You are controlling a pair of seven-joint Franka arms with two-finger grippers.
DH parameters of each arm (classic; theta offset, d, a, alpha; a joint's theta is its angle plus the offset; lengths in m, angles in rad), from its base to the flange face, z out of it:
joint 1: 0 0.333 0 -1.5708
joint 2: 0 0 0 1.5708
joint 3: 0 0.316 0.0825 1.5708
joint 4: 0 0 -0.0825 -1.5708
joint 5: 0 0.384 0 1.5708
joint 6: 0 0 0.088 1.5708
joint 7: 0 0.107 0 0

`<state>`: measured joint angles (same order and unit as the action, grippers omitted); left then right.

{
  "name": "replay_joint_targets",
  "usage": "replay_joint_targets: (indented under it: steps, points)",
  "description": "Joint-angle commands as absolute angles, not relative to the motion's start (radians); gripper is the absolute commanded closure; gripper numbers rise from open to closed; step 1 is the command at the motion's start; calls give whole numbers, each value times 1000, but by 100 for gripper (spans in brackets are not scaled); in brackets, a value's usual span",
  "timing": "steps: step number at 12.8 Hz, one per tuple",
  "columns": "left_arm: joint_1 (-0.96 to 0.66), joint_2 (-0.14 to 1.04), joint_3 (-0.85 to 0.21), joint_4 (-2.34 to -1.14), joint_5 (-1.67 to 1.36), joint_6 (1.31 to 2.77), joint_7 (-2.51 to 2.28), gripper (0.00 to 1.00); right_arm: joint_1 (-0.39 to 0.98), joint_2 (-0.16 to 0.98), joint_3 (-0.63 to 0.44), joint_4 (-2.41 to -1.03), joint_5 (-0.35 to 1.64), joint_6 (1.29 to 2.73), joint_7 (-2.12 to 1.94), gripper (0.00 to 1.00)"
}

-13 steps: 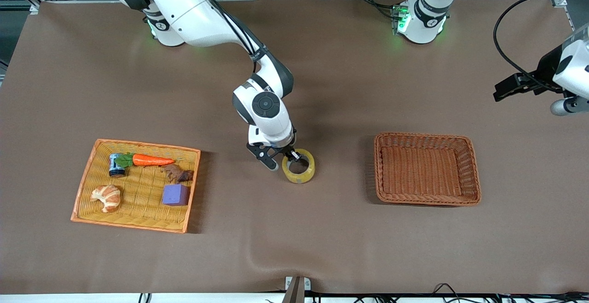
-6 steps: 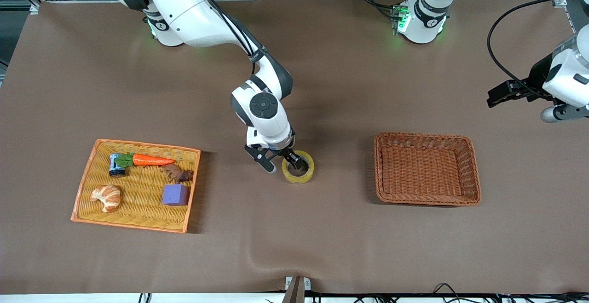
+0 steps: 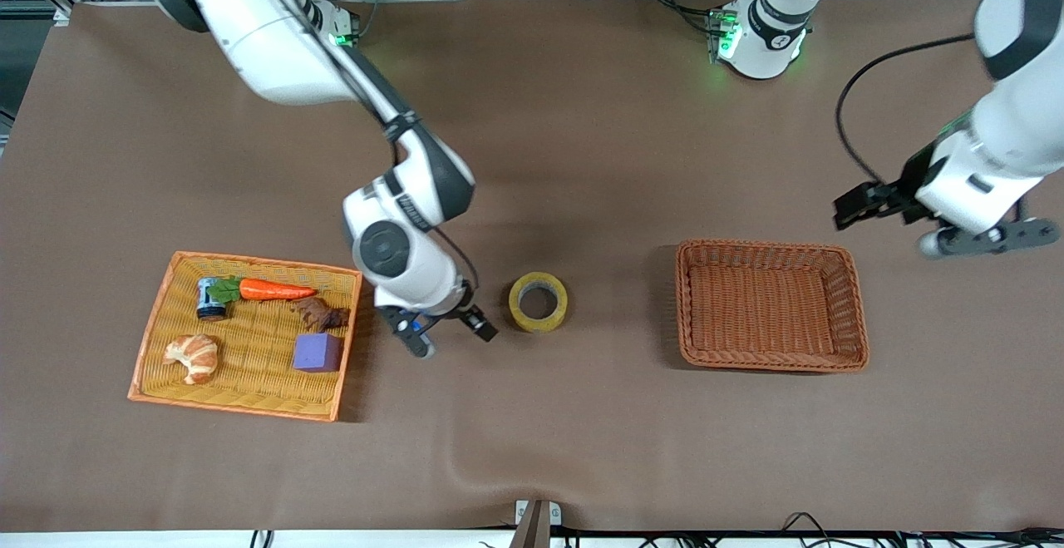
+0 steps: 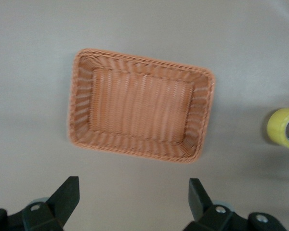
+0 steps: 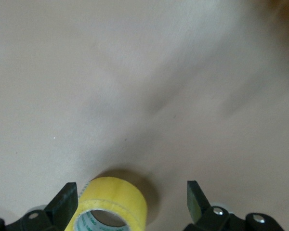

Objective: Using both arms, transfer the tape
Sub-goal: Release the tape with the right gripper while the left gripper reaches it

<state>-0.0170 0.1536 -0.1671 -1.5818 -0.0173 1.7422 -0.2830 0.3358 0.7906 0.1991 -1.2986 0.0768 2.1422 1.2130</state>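
While the tape (image 3: 539, 302) lies flat midtable, the open right gripper (image 3: 445, 335) hangs beside it; the open left gripper (image 3: 881, 199) is well apart.

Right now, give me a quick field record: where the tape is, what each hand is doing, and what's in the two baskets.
tape: lying flat on the table between the two baskets, free of both hands
right hand: open, empty, low between the tape and the yellow basket
left hand: open, empty, over the table by the brown basket's corner toward the left arm's end
brown basket: nothing in it
yellow basket: holds carrot, croissant, purple cube, small can, brown item
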Motion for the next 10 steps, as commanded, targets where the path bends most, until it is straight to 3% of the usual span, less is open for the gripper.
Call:
replay_joint_targets:
  steps: [1,4,7,10]
  points:
    - [-133,213,-167,-1571,-22,1834,-385,0,174,749,305,-1307,97,2035,1041,0]
    - [-248,355,-167,-1546,-23,1997,-436,0,106,639,282,-1366,20,1866,777,0]
    - [-375,576,-160,-1410,-18,2129,-591,0,-27,455,285,-1596,-5,1870,461,0]
    - [-558,733,-62,-1298,29,2210,-753,0,-93,283,287,-1796,-5,1878,278,0]
